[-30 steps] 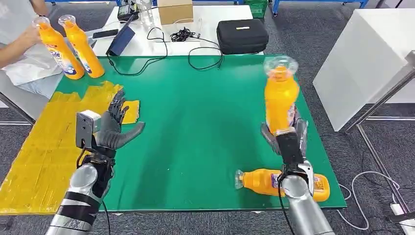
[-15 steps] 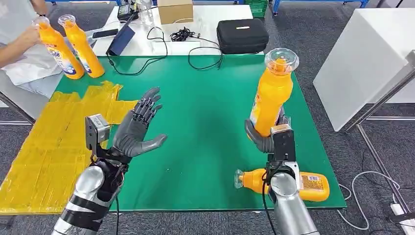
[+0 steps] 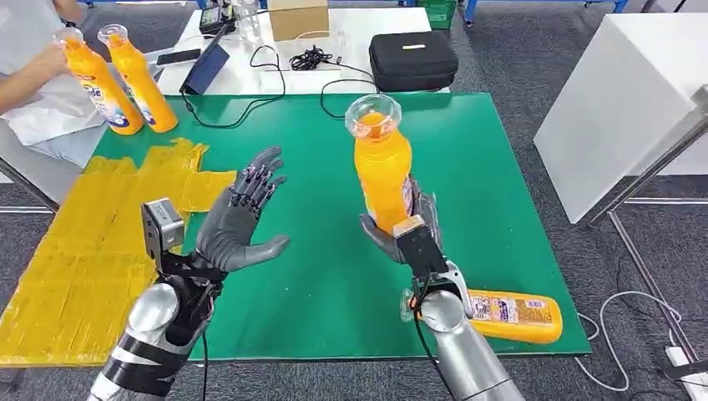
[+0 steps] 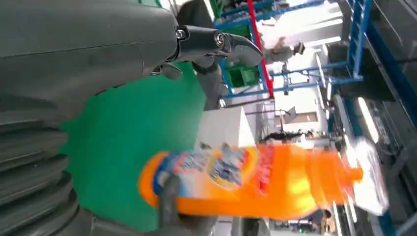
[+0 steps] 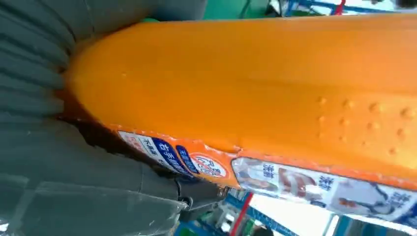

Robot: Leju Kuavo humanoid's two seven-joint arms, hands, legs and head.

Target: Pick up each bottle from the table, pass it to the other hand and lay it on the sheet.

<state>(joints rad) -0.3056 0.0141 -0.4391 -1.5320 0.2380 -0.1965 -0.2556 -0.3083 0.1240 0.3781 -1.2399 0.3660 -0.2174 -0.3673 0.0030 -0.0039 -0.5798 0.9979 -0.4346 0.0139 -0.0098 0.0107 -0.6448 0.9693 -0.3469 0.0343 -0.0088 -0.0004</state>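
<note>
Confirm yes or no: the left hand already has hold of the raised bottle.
No: in the head view the left hand is open, apart from the bottle, which the right hand grips upright.

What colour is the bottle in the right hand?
Orange, with a clear cap: the bottle in the right hand, best in head view.

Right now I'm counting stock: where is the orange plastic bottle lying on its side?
In the head view, the orange plastic bottle lies near the green table's front right corner, partly behind the right arm.
</note>
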